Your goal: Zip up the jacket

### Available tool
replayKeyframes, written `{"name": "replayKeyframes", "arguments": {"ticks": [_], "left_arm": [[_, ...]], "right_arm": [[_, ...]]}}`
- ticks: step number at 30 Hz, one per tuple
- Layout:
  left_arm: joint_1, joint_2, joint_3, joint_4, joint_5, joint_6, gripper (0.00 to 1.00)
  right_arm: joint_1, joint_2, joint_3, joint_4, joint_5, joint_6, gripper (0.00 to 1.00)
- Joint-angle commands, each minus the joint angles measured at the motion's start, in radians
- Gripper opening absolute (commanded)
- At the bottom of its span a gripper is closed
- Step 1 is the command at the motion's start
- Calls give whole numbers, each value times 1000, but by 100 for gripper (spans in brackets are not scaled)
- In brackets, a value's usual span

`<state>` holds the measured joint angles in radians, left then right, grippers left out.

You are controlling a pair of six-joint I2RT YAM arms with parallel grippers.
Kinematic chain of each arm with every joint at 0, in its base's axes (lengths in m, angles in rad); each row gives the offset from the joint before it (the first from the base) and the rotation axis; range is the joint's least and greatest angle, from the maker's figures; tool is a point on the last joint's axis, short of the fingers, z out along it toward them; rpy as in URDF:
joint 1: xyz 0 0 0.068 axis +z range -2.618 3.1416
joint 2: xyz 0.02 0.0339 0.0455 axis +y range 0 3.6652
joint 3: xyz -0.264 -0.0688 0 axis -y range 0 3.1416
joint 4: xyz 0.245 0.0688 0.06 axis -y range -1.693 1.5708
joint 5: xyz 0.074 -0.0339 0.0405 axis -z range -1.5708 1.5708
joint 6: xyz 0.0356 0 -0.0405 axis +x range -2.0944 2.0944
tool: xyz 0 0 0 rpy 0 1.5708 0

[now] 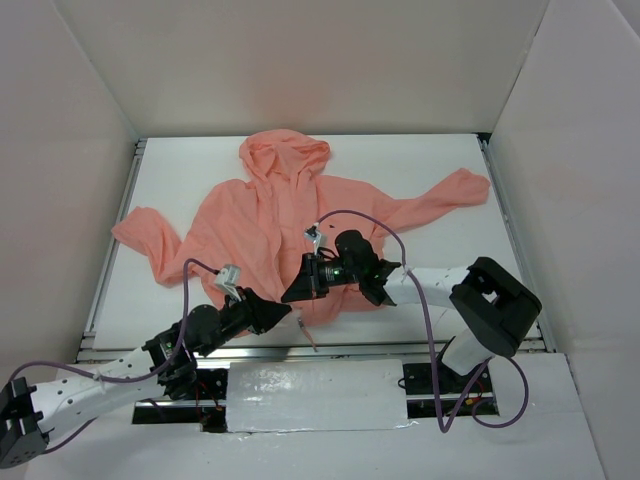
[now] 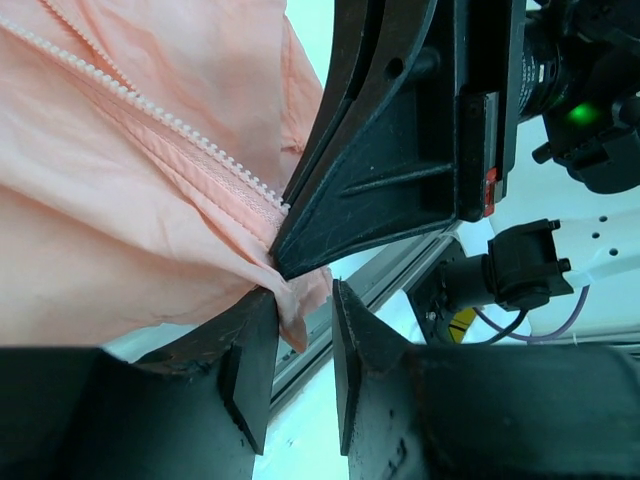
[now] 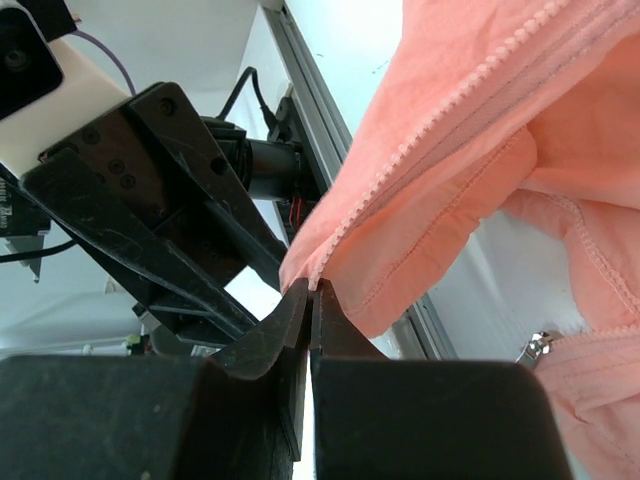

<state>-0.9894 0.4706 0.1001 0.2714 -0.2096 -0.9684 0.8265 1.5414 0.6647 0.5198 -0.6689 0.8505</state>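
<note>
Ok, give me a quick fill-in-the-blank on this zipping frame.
1. The right gripper is shut on the jacket at its ___ edge.
2. The left gripper has its jaws ___.
3. The hood points toward the ___ edge of the table.
4. The metal pull tab shows in the ___ wrist view.

Missing words: zipper; open; far; right.
</note>
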Motion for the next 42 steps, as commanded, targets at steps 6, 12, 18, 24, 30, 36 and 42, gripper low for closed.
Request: {"name": "replayKeyframes", "arguments": {"ticks": [6, 12, 18, 24, 30, 36, 42], "left_arm": [[1, 2, -20, 127, 44, 22, 36], [1, -9, -27, 130, 41, 25, 18], [1, -23, -30, 112, 32, 22, 13], [1, -39, -33, 83, 1, 7, 0], [1, -61, 7, -56, -43, -6, 0], [1, -84, 102, -306, -120, -30, 0], [1, -3, 278, -625, -194, -69, 0]], "right_arm": [[0, -6, 65, -18, -20, -16, 0], [-3, 3, 79, -24, -34, -16, 0], [-9, 2, 82, -46, -38, -27, 0], [-20, -9, 82, -73, -43, -50, 37], [-122, -127, 15, -190, 23, -123, 69], [-116, -256, 21, -533, 293, -260, 67], [92, -167, 162, -902, 714, -329, 62]]}}
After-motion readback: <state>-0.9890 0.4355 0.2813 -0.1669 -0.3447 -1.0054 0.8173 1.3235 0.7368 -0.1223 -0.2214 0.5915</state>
